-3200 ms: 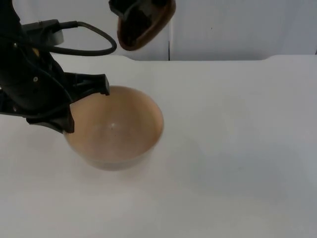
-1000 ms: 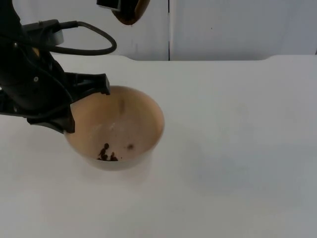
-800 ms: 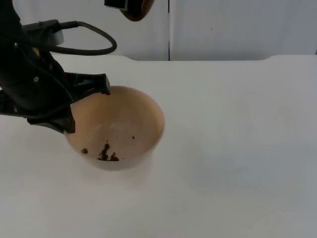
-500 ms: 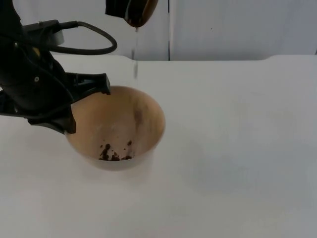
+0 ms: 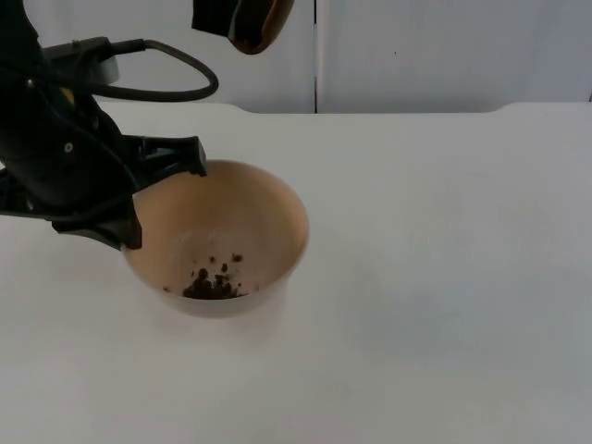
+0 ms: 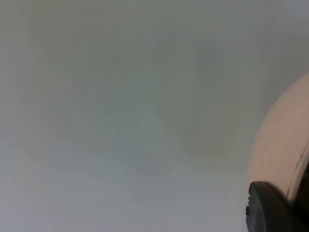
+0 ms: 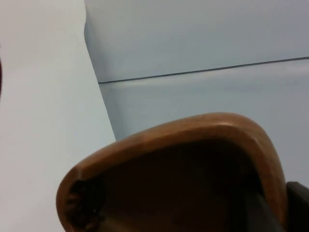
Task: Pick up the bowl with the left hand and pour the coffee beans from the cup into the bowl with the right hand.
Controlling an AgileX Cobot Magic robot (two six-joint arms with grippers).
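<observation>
A tan smooth bowl [image 5: 250, 217] is held just above the white table at the left. My left gripper [image 5: 153, 199] is shut on its left rim. A small heap of dark coffee beans [image 5: 213, 285] lies at the bowl's bottom. In the left wrist view the bowl's pale outer wall [image 6: 285, 140] sits beside a black fingertip [image 6: 270, 210]. High above the bowl's far side, my right gripper [image 5: 222, 14] is shut on a brown wooden cup [image 5: 259, 23], tipped mouth-down. The right wrist view looks at the cup's rim [image 7: 193, 133] and its dark inside.
The white table [image 5: 435, 259] stretches to the right of the bowl and toward the front. A grey partition wall [image 5: 444, 51] with a dark vertical seam closes the back.
Over the last three seconds beans have fallen from the tipped cup into the bowl. The stream seen half a second ago has stopped and the heap is larger. The left arm holds still.
</observation>
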